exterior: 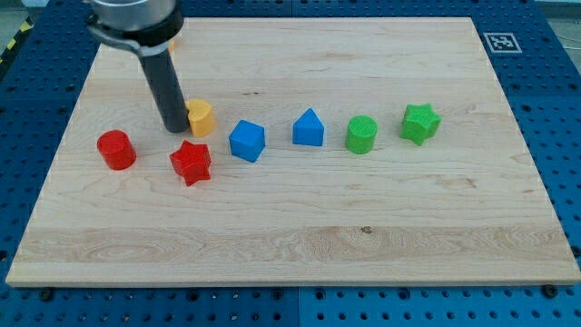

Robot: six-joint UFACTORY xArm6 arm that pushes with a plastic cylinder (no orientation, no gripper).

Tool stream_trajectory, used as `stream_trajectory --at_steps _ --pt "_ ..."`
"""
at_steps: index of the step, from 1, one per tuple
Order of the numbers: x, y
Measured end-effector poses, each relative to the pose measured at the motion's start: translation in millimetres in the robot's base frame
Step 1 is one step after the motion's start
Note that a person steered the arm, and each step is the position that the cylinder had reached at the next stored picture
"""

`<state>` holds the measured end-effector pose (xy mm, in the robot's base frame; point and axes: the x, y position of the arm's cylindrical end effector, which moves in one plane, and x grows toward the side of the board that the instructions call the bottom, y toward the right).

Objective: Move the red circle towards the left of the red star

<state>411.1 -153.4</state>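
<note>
The red circle (116,149) sits at the view's left on the wooden board (300,236). The red star (191,163) lies to its right, a short gap between them. My tip (172,128) is above the red star and to the upper right of the red circle, touching neither. It stands right against the left side of a yellow block (201,117).
A blue block (246,141), a blue block with a pointed top (309,128), a green circle (361,134) and a green star (420,123) run in a row to the view's right. The arm's body fills the top left corner.
</note>
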Motion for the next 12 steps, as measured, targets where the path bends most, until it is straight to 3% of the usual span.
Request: stream_trajectory --at_steps 2,3,7,9,11,12 --pt "-45 0" --pt "-47 0" --pt "25 0" --pt "29 -4" --pt "12 -52" --pt "28 -73"
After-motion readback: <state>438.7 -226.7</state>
